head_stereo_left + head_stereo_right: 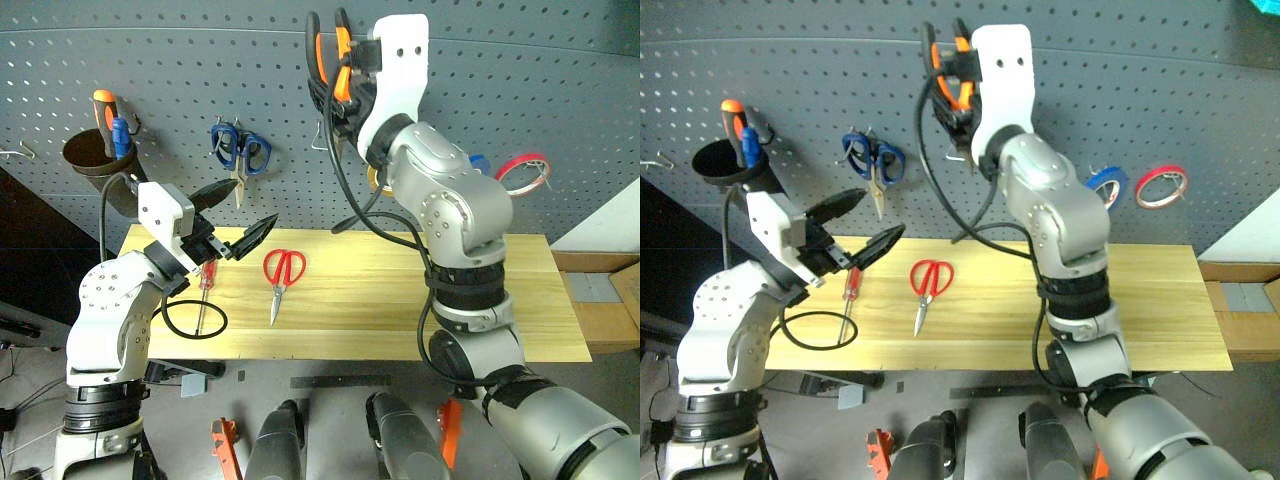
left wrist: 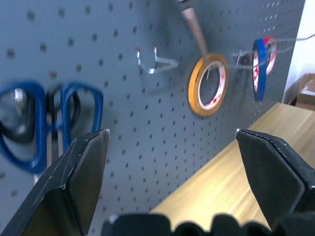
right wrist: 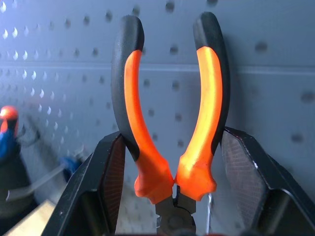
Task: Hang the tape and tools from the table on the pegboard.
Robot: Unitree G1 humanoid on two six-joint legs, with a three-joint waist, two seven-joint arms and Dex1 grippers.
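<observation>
Pliers: we count one pair [image 3: 170, 123], orange and black handles pointing up, held high in front of the pegboard [image 1: 520, 80].
Right gripper: the right gripper [image 3: 170, 182] has its two black fingers partway closed on the pliers, one finger against the outside of each handle.
Left gripper: the left gripper [image 1: 238, 215] stands wide apart and holds nothing; it hovers above the left end of the table [image 1: 540, 300].
Screwdriver: we see one red-handled screwdriver [image 1: 205, 290] lying flat on the table, just under the left gripper, its shaft running toward the near edge.
Red scissors: one pair [image 1: 281, 278], lying flat near the middle of the table, blades toward the near edge.
Blue scissors: we count one pair [image 1: 240, 150] hanging on the pegboard.
Tape: we count three rolls on hooks to the right: one blue tape [image 1: 1107, 185], one red roll [image 1: 1161, 186] beside it, and one yellow roll [image 2: 207, 84] nearer the middle.
Cup: one dark holder [image 1: 98, 160] on the board at left, with an orange-topped and a blue-topped tool standing in it.
Surface: a pale wooden tabletop against the pegboard; a black cable loop [image 1: 195, 320] rests on its left part.
Room: grey floor below, and a cardboard box [image 1: 600, 300] just past the right end of the table.
</observation>
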